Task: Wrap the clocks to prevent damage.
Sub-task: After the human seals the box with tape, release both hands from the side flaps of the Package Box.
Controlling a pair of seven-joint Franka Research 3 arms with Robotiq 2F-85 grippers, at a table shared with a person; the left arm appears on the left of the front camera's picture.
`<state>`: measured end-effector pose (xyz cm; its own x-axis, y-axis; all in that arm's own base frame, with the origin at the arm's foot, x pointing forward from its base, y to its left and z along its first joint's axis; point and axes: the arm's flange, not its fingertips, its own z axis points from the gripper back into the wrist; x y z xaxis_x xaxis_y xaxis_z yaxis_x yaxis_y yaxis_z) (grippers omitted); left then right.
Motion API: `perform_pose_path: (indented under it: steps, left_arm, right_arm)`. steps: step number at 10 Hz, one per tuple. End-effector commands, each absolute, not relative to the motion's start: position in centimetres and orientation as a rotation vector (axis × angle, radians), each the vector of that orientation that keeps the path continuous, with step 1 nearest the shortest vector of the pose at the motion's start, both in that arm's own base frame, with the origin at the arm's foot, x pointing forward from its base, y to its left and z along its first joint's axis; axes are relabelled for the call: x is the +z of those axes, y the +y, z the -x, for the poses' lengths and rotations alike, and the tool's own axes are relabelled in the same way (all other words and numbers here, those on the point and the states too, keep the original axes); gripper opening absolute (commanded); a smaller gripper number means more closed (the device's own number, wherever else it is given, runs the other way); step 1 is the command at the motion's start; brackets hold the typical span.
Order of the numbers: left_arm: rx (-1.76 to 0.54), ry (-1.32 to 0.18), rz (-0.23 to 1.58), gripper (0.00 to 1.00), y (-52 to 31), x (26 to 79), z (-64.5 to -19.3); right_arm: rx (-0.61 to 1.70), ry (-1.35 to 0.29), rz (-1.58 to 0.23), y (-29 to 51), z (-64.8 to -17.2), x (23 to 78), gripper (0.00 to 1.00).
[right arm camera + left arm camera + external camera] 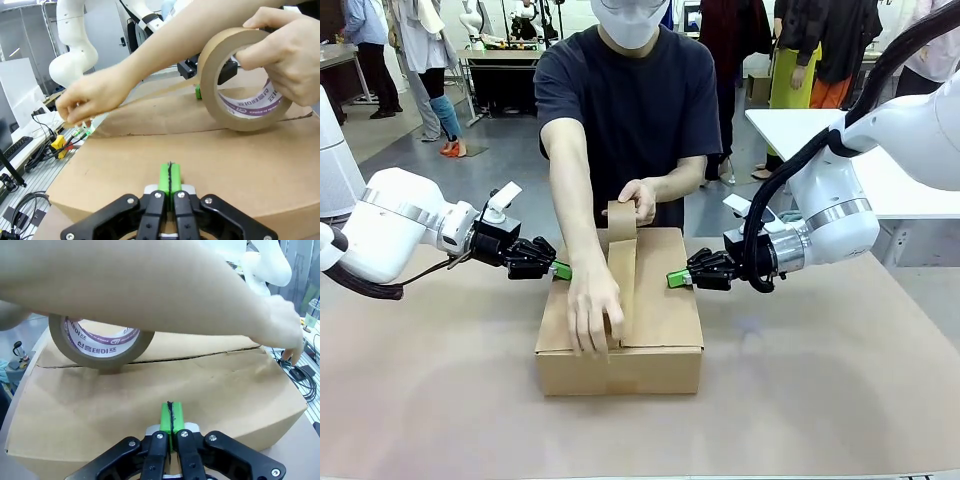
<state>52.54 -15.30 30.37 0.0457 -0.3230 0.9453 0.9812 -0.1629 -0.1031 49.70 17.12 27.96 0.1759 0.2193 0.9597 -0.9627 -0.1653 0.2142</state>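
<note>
Flat rect. brown cardboard box (620,340), matte, mid tabletop (840,400). Person's hand (640,198) holds round tape roll (620,220) at box's far edge. Left fingers (561,271) & right fingers (674,279) fully closed, empty, green tips touching box's side edges.

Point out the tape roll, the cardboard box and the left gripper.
tape roll (209,80), right wrist view, on its brown outer band.
cardboard box (665,305), front view, on its bare top flap.
left gripper (562,271), front view, at its green fingertips.
</note>
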Motion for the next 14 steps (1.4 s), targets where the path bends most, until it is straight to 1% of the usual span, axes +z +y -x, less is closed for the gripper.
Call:
perform_pose_path:
  steps: [1,14]
  left_arm:
    - [-1.410,-0.817,1.120,0.01,-15.34,30.01,-52.53]
    - [-1.410,-0.817,1.120,0.01,-15.34,30.01,-52.53]
  right_arm:
    - [1.282,-0.817,-1.270,17.09,-49.73,27.80,0.01]
    - [1.282,-0.817,-1.270,17.09,-49.73,27.80,0.01]
